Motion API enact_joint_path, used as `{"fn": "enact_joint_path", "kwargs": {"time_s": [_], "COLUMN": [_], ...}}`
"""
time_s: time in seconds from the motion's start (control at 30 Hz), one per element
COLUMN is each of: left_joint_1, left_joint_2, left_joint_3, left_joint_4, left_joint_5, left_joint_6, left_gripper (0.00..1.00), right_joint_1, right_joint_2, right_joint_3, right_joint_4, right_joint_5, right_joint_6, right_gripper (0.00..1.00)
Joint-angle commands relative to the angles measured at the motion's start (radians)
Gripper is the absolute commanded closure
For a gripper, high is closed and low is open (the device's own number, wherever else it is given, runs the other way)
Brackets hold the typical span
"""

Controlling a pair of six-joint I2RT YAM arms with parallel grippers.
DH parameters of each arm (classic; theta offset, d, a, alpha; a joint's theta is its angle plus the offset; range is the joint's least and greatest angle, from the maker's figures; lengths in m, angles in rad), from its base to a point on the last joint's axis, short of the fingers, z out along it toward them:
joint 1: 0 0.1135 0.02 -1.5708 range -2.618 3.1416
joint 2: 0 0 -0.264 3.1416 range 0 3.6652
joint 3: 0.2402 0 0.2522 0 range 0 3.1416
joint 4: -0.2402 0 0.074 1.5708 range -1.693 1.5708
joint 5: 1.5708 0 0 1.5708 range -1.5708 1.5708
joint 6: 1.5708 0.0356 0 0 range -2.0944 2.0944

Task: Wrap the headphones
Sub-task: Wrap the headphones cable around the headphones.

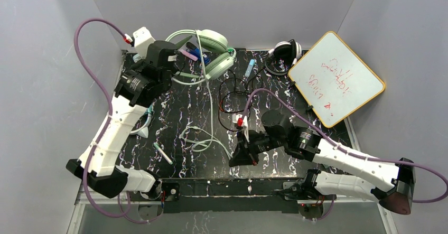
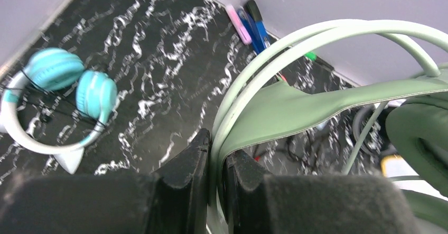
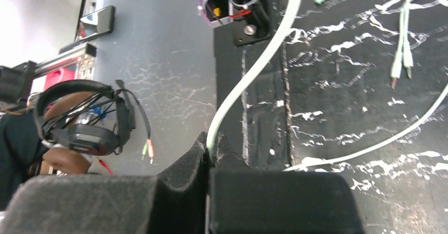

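- Mint-green headphones (image 1: 214,52): at the far edge of the table (image 1: 174,110), near its middle. The band is clamped between the closed fingers of the left gripper (image 2: 215,147).
- Pale cable (image 1: 211,107): trails from that headset toward the near edge. The right gripper (image 3: 210,147) has its fingers pinched together on it.
- Teal headphones (image 2: 58,96): lying flat near the left edge, under the left arm.
- Black-and-white headphones (image 1: 284,52): at the far edge, just beside a whiteboard (image 1: 338,78).
- Thin black cable (image 1: 222,96): looped loosely mid-table.
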Motion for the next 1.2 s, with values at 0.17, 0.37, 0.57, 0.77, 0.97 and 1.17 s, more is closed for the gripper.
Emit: {"fn": "enact_joint_path", "kwargs": {"time_s": [0.17,0.37,0.57,0.77,0.97,1.17], "left_joint_1": [0.040,0.052,0.052,0.051,0.048,0.047], "left_joint_2": [0.086,0.171,0.146,0.053,-0.047,-0.162], "left_joint_3": [-0.092,-0.189,-0.366,-0.518,-0.595,-0.565], "left_joint_4": [0.146,0.121,0.166,0.192,0.154,0.052], "left_joint_5": [-0.182,0.078,0.142,0.206,0.246,0.315], "left_joint_6": [0.097,0.156,0.193,0.281,0.385,0.460], "left_gripper": [1.00,1.00,1.00,1.00,1.00,1.00], "right_joint_1": [0.075,0.076,0.076,0.075,0.075,0.075], "right_joint_2": [0.021,0.064,0.134,0.296,0.391,0.400], "right_joint_3": [0.306,0.576,0.827,1.152,1.320,1.271], "right_joint_4": [-0.186,-0.301,-0.361,-0.490,-0.533,-0.498], "right_joint_5": [0.074,0.204,0.438,0.700,0.899,1.061], "right_joint_6": [0.007,-0.029,-0.107,-0.202,-0.266,-0.324], "right_gripper": [0.99,0.99,0.99,0.99,0.99,0.99]}}
